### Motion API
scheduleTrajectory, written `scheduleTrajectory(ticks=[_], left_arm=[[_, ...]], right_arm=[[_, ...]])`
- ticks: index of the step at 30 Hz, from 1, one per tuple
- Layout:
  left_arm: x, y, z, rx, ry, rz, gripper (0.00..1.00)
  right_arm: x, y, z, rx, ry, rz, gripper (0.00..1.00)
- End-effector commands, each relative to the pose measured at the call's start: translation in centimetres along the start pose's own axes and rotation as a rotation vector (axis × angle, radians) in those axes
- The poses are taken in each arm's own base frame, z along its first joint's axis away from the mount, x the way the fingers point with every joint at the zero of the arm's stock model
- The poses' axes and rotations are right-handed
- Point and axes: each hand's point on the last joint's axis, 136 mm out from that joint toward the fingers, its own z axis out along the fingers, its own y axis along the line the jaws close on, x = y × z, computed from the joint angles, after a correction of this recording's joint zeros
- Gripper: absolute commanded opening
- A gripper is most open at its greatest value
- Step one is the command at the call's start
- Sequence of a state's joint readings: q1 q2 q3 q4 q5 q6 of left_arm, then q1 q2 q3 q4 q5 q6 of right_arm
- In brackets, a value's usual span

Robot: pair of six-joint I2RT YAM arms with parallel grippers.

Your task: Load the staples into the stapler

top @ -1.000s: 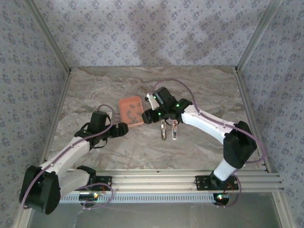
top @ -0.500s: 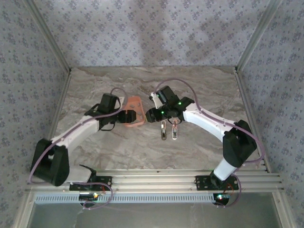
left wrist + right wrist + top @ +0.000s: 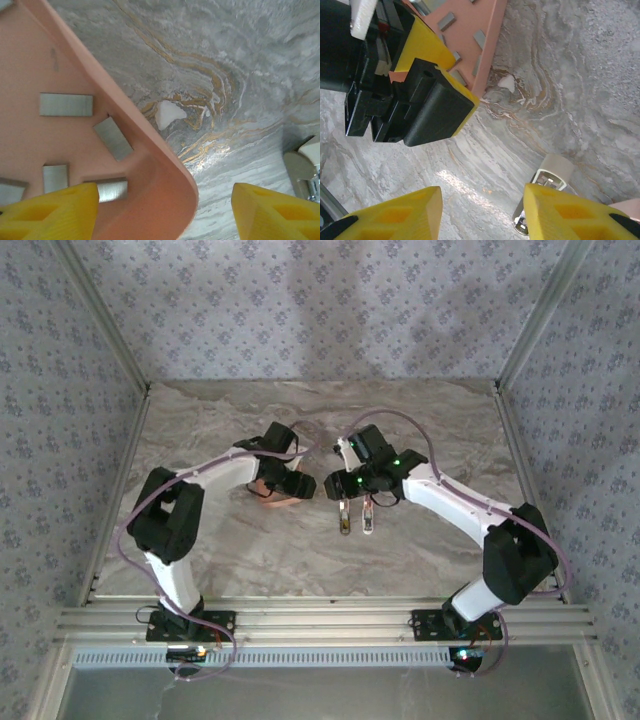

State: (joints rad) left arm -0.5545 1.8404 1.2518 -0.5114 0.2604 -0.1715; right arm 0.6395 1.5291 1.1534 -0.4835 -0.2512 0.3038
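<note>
Hovering over a rounded corner of the salmon-orange square plastic tray (image 3: 150, 165), the left gripper (image 3: 162, 212) has its yellow fingers (image 3: 50, 210) spread wide. One finger sits above the tray floor, the other above bare marble, so it's gripping nothing. The short grey metal staples (image 3: 66, 104) lie scattered flat inside the tray. The small silver-grey metal stapler (image 3: 355, 517) lies on the grey marble-look tabletop (image 3: 200, 540) just beside the tray, with a second slim stapler, a pink one, by its side. The right gripper (image 3: 480, 212) hangs at the stapler's far end, jaws apart with tabletop showing between them. One of its fingers (image 3: 570, 210) overlaps the stapler's metal tip in view, though it's well above it and not touching.
</note>
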Motion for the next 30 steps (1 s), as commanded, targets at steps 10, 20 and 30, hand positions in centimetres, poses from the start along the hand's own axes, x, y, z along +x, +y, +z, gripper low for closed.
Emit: scheduleTrajectory(ticks=[10,20,30], left_arm=[[4.0,-3.4,0.6,0.076,0.172,0.086,0.65],[7.5,-7.2,-0.2,0.130,0.204,0.123,0.65],[10.1,-10.4,-1.8,0.198,0.188,0.123,0.64]], right_arm=[[0.4,-0.5,-0.7,-0.017,-0.007,0.028,0.47],[0.6,-0.7,-0.7,-0.013,-0.016,0.033,0.47],[0.8,-0.2,-0.7,-0.015,-0.015,0.028,0.46]])
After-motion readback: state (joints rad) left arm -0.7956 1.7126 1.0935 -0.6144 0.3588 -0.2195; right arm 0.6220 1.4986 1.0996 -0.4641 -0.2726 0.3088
